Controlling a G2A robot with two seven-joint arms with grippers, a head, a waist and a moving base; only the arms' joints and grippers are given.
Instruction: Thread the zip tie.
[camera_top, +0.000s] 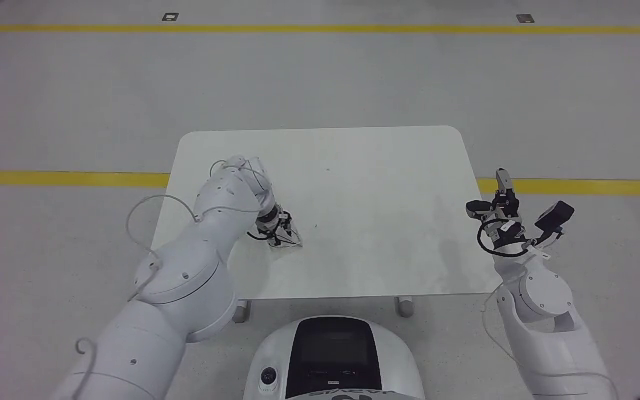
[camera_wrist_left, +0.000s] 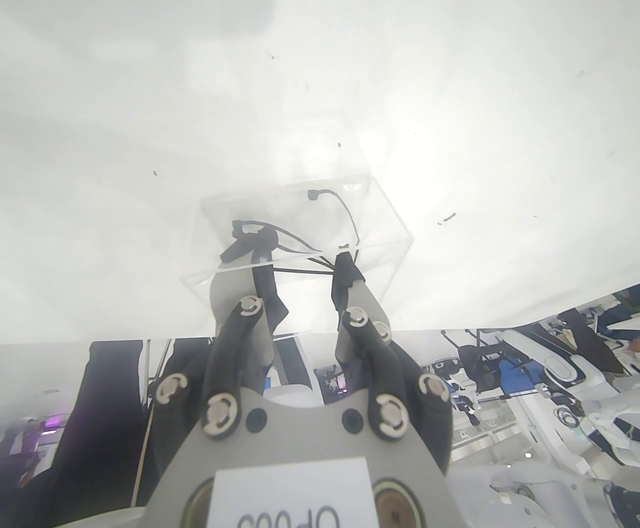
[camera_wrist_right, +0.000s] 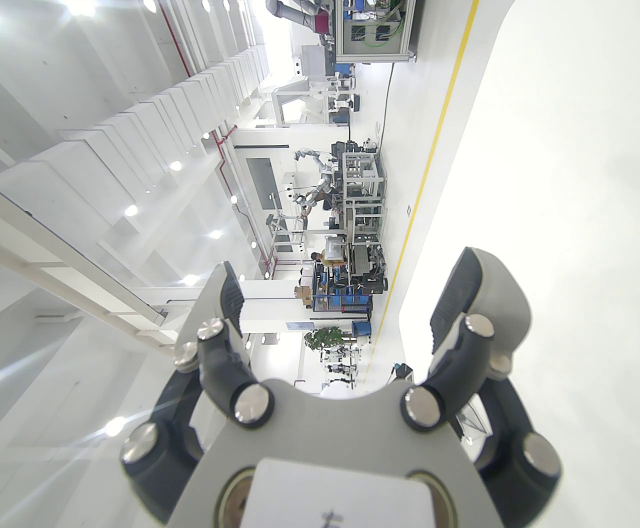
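Zip tie (camera_wrist_left: 347, 210) lying inside clear box (camera_wrist_left: 395, 240) on near left part of surface (camera_wrist_left: 450, 100). Left hand (camera_wrist_left: 300, 260) sitting in box, released, fingers apart. Right hand (camera_wrist_right: 345, 295) hovering released beyond surface's right edge.

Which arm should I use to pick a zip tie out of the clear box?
Left. The left gripper is at the clear box, fingers apart among the black zip ties. The right gripper is open beside the table's opposite edge, pointing into the room.
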